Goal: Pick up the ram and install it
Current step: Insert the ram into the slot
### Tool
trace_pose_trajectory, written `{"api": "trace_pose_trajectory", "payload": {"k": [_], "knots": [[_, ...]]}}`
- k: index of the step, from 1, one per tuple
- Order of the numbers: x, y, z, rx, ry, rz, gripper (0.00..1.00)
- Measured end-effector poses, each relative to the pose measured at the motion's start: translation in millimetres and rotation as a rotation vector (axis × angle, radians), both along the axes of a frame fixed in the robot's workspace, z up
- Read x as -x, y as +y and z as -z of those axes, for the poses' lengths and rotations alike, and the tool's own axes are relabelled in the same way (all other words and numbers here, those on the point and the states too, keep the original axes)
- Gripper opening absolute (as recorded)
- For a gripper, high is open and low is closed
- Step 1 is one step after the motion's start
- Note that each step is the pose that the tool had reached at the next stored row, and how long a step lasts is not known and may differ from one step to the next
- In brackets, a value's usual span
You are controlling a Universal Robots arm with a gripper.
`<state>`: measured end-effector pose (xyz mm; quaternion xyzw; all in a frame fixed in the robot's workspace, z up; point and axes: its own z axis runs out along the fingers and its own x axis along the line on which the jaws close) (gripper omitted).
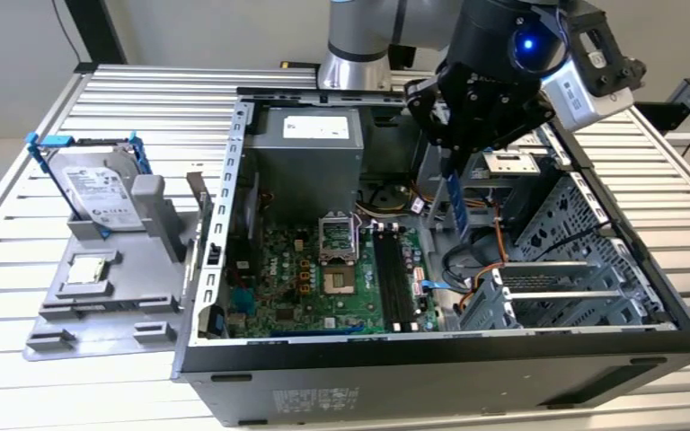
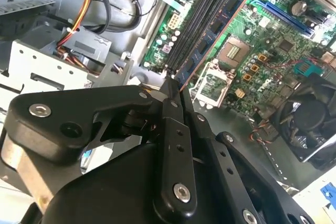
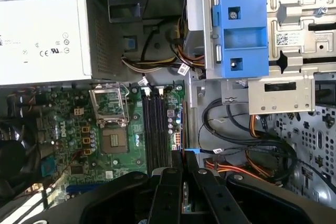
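Your claw (image 1: 451, 146) is pinched narrow on the upper end of the ram (image 1: 455, 193), so the stick hangs lengthwise below it, free end down, inside the open computer case (image 1: 441, 352). In the first wrist view its thin edge runs parallel beside the black memory slots (image 3: 156, 129), likely to keep your approach square. It hangs clear above the motherboard (image 1: 309, 269), just to the exterior view's right of those slots, not yet seated.

One ram (image 1: 452, 193), one hard drive (image 1: 96, 187), one computer case (image 1: 441, 364)
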<state>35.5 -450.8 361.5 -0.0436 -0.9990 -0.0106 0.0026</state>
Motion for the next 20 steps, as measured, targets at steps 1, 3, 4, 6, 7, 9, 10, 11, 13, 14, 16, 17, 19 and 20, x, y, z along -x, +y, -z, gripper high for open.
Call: {"api": "trace_pose_trajectory", "payload": {"k": [1,3,4,6,7,9,10,11,13,14,16,17,19,20], "knots": [[0.0,0.0,1.6,0.0,0.0,0.0,0.0],[0.0,0.2,5.3,0.0,0.0,0.0,0.0],[0.0,0.4,7.1,0.0001,0.0,0.0,0.0],[0.0,0.7,10.8,0.0002,0.0,0.0,0.0],[0.0,0.7,12.6,0.0001,0.0,0.0,0.0],[0.0,1.2,16.2,0.0004,0.0,0.0,0.0],[-0.1,2.3,20.9,0.0003,0.0,0.0,0.0],[-0.2,2.6,22.6,0.0003,0.0,0.0,0.0],[-0.3,3.1,26.3,0.0002,0.0,0.0,0.0],[-0.6,3.4,28.1,0.0003,0.0,0.0,0.0],[-0.9,3.8,31.8,0.0005,0.0001,0.0,0.0],[-0.9,3.9,33.6,0.0002,0.0,0.0,0.0],[-0.9,3.9,37.2,0.0004,-0.0005,0.0,0.0],[-0.7,3.9,39.0,0.0008,-0.0005,0.0,0.0]]}}
